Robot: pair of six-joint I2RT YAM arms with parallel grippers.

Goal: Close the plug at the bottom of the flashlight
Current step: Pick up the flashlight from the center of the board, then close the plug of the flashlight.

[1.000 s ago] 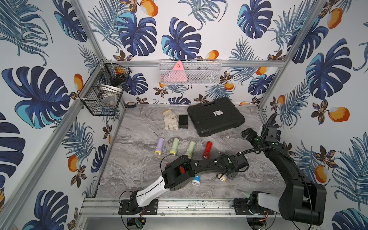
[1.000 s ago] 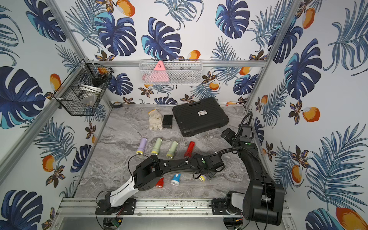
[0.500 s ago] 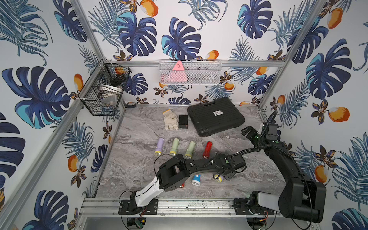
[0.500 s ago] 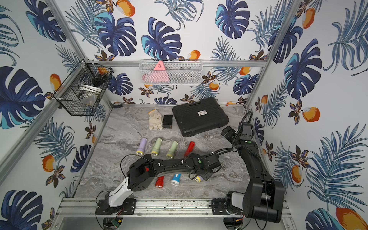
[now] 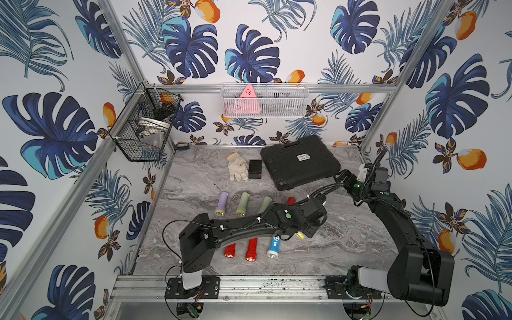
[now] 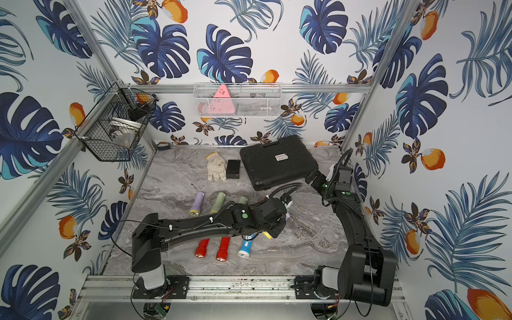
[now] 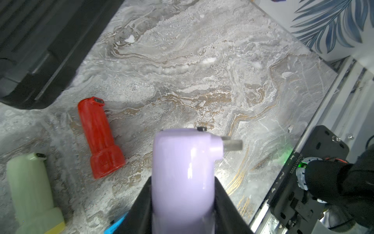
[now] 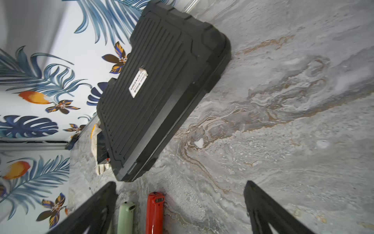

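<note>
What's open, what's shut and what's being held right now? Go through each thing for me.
Left gripper: shut on the lilac flashlight.
Plug: sticking out sideways from the lilac flashlight's end, not yet closed.
Right gripper: open, holding nothing.
Black case: lid shut, lying flat.
Red flashlight: lying loose, untouched.

Eight flashlights (image 5: 243, 204) out there: three red, two green, two lilac, one blue; plus one case (image 5: 300, 163), one glove (image 5: 237, 167), one box (image 5: 255, 169).

Leaf-and-fruit wallpaper (image 5: 249, 55) covers the three walls, aluminium rails (image 5: 346, 88) frame them, and a grey marbled table (image 5: 346, 249) lies below, evenly lit.
</note>
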